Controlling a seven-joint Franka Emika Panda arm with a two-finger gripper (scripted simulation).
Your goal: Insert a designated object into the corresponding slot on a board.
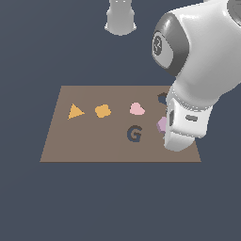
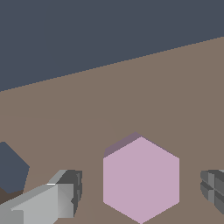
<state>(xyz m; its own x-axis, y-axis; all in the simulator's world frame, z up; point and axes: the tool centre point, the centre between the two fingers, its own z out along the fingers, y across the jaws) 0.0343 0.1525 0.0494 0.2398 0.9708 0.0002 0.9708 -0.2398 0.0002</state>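
The lavender hexagonal block point(image 2: 141, 179) lies flat on the brown board point(image 2: 131, 96). My gripper point(image 2: 142, 192) is open, with one finger point(image 2: 65, 194) on each side of the block and a gap between each finger and the block. The dark hexagonal slot point(image 2: 12, 168) shows just beyond one finger, empty. In the exterior view my hand covers the board's point(image 1: 94, 146) right end. Only an edge of the block point(image 1: 161, 124) and a part of the slot point(image 1: 162, 98) show there.
On the board lie an orange triangle point(image 1: 74, 112), an orange rounded piece point(image 1: 102, 111), a pink blob-shaped piece point(image 1: 137, 109) and a dark G-shaped mark point(image 1: 134, 134). The arm's base point(image 1: 121, 19) stands behind the board. Dark floor surrounds the board.
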